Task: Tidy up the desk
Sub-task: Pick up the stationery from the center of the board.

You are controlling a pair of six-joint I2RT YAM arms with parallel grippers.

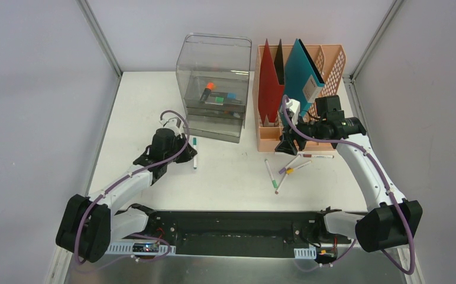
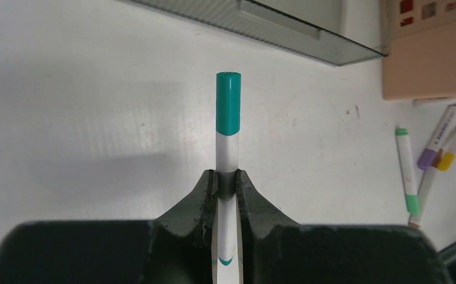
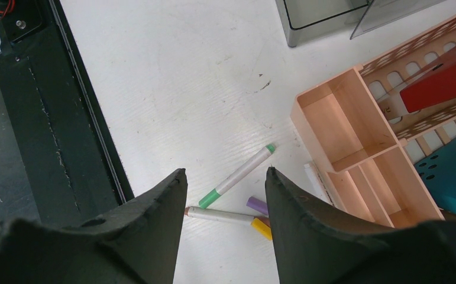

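Near drawers (image 1: 213, 89), left hand (image 2: 226, 180) pinches teal-capped pen (image 2: 228, 106) mid-barrel for carrying; right hand (image 3: 225, 195) half-open, empty, poised above loose pens (image 3: 237, 174) beside rack (image 3: 343, 130).

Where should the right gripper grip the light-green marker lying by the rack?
Probably its white barrel, mid-length, from straight above, jaws set across it. The light-green marker lies flat on the desk, its middle clear of the neighbouring markers. The open right gripper hangs above it.

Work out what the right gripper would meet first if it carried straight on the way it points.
Most likely the bare desk top beyond the green-ended pen, straight ahead of the open right gripper; how far off is unclear.
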